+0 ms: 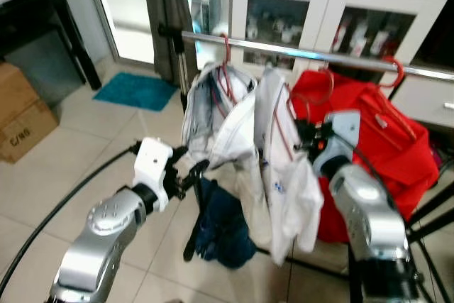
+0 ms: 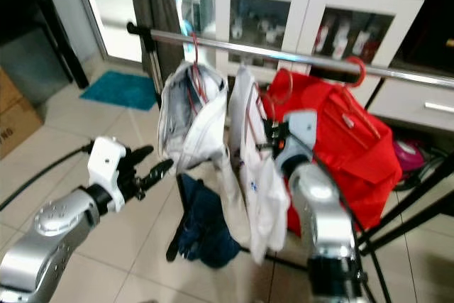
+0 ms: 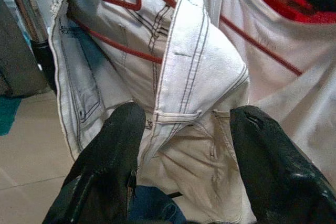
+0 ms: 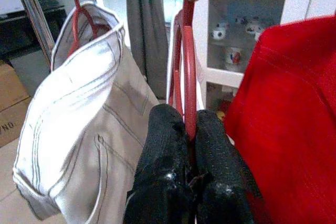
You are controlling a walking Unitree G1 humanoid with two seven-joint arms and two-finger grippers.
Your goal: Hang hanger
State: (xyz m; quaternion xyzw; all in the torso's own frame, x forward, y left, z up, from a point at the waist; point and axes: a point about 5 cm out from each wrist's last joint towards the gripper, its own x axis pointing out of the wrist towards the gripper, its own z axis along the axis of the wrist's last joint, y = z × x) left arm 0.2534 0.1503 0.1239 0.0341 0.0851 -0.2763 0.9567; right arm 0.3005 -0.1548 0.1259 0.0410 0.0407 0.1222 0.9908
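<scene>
Two grippers: right gripper (image 4: 190, 129) pinches red hanger (image 4: 189, 72); left gripper (image 3: 186, 129) fingers wide.

We're inside a home, in a lived-in room with pale glossy floor tiles (image 1: 106, 140). A silver metal clothes rail (image 1: 298, 52) runs across the scene with laundry hanging from it: white denim trousers (image 1: 213, 115) and a bright red garment (image 1: 386, 147) on red hangers. Behind it stands a white cabinet with glass doors (image 1: 333, 5), and there are cups and small ornaments on its shelves. A teal floor mat (image 1: 136, 91) lies by a bright doorway beside a grey curtain (image 1: 167, 19), and a brown cardboard box (image 1: 21, 115) sits on the floor.
</scene>
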